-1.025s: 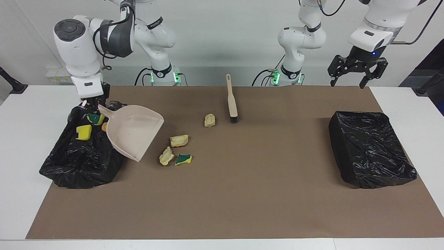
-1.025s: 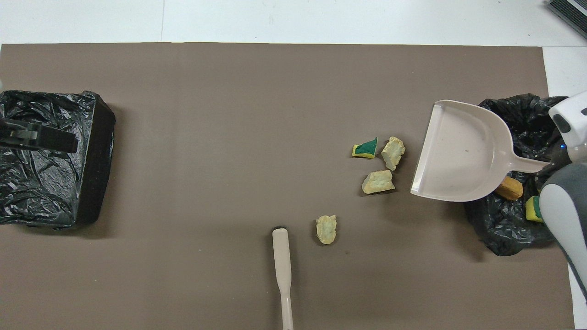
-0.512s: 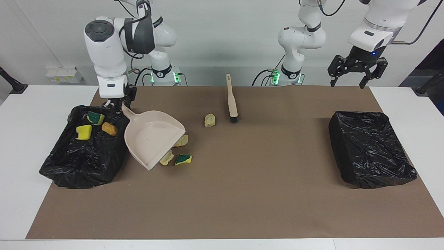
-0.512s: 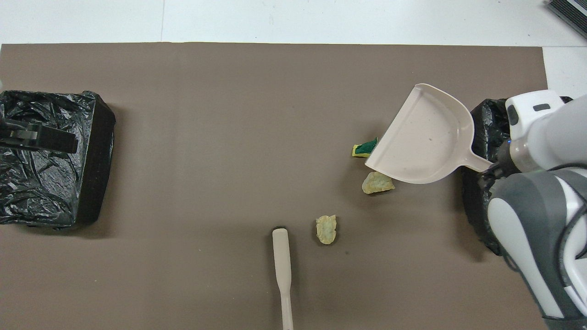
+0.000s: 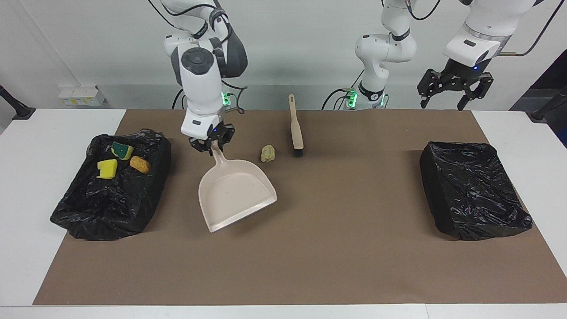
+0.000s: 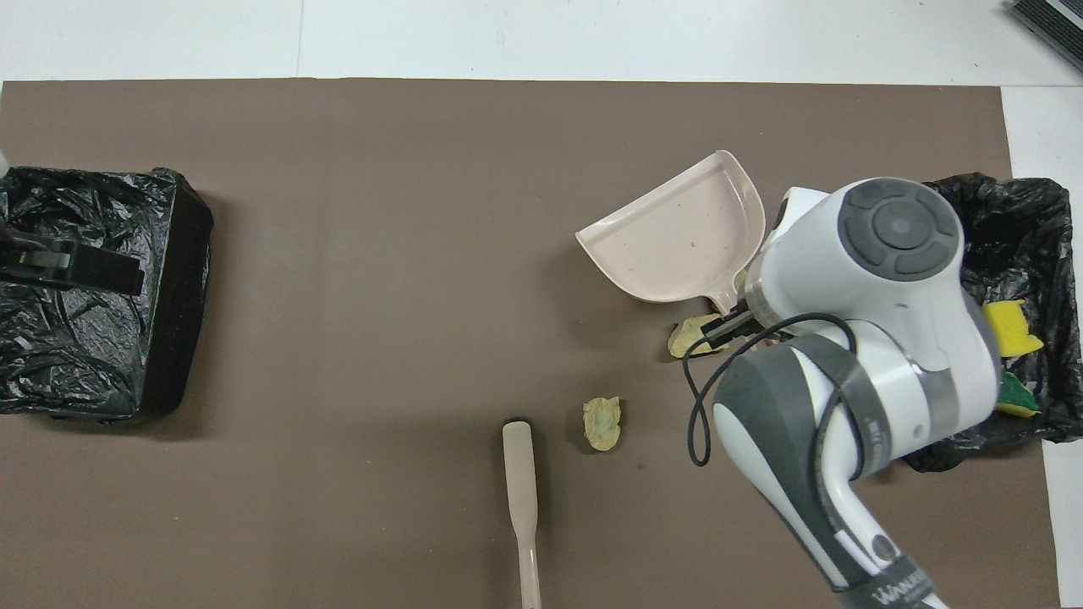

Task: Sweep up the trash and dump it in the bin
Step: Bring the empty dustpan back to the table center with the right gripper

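My right gripper is shut on the handle of the beige dustpan, which hangs tilted above the mat beside the black-lined bin at the right arm's end. That bin holds a yellow sponge, a green-and-yellow one and an orange-brown chunk. One pale beige chunk lies beside the brush. Another beige chunk peeks out under the right arm. The dustpan covers other trash. My left gripper hangs open over the second bin.
The beige brush with black bristles lies on the brown mat, nearer to the robots than the trash. The second black-lined bin stands at the left arm's end.
The right arm has swung the dustpan away from the bin and out over the mat, turning it so that it now covers several chunks. The left arm has stayed in place.
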You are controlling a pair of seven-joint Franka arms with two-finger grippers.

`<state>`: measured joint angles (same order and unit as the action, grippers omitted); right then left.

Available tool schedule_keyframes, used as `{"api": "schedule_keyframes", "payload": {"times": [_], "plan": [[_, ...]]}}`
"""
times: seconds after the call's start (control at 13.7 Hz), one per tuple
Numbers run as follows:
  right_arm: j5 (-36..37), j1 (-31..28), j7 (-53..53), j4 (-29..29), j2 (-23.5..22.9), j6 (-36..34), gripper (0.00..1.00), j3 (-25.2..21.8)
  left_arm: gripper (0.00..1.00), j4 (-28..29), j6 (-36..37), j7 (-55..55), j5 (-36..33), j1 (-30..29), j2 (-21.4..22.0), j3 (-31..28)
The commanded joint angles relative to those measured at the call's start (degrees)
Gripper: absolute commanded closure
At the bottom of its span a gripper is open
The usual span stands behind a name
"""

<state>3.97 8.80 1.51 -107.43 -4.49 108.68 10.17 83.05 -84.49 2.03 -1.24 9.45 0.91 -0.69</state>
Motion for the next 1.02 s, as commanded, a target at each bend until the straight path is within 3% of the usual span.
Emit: {"api": "schedule_keyframes", "payload": {"times": [0.0, 0.29, 0.59, 0.81, 0.95], "plan": [[-3.8, 2.6, -10.4, 1.5, -1.7, 2.8, 1.00, -0.1, 0.00, 0.2, 0.3, 0.0, -0.3, -0.4, 0.6, 0.4], [-4.1, 5.7, -16.0, 1.8, -4.4, 6.2, 1.00, 0.2, 0.00, 0.2, 0.5, 0.0, -0.3, -0.3, 0.7, 0.4], [-6.3, 9.8, -24.3, 4.6, -8.6, 9.8, 1.00, 0.5, 0.00, 0.8, -4.8, 0.7, -0.2, -0.3, -0.1, 0.5], [-5.4, 13.8, -34.3, 7.6, -16.3, 16.2, 1.00, 0.4, 0.00, 2.2, -9.4, 0.7, -0.2, 0.2, -2.5, 0.5], [-5.0, 15.9, -37.5, 9.3, -19.0, 16.5, 1.00, 0.3, 0.00, 2.6, -10.8, 0.8, -0.2, 0.3, -4.2, 0.5]]}}
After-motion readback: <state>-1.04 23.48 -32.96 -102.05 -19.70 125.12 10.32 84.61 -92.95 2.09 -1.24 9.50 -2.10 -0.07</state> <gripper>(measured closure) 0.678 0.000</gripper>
